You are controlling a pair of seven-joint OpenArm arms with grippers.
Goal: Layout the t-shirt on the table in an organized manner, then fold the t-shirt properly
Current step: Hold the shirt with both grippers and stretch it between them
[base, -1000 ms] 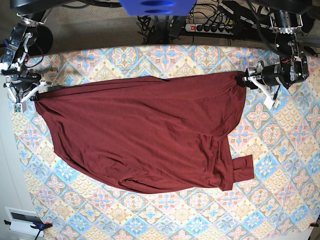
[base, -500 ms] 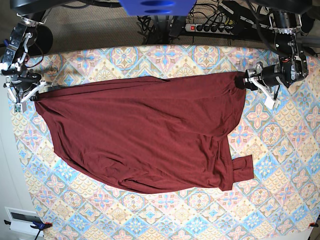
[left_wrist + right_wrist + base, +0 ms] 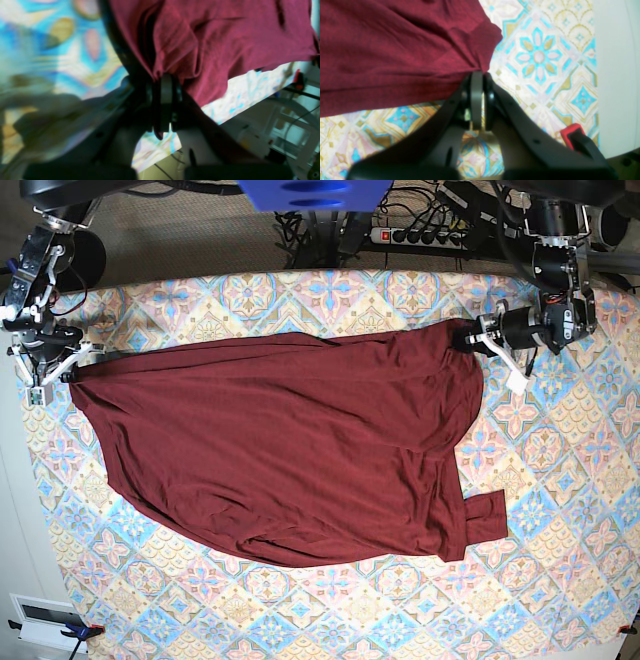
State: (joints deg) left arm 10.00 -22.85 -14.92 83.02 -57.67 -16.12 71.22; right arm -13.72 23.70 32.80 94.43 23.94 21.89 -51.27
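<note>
Patterned worktop [image 3: 560,510] carried the t-shirt [image 3: 290,450]. Left tool [image 3: 163,77] and right tool [image 3: 480,73] each pinched a corner; uneven pulling might slip thin bites free.

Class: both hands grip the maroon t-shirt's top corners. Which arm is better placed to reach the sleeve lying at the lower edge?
Left, probably. The left hand sits on the same side as the sleeve; the right hand is across the t-shirt.
</note>
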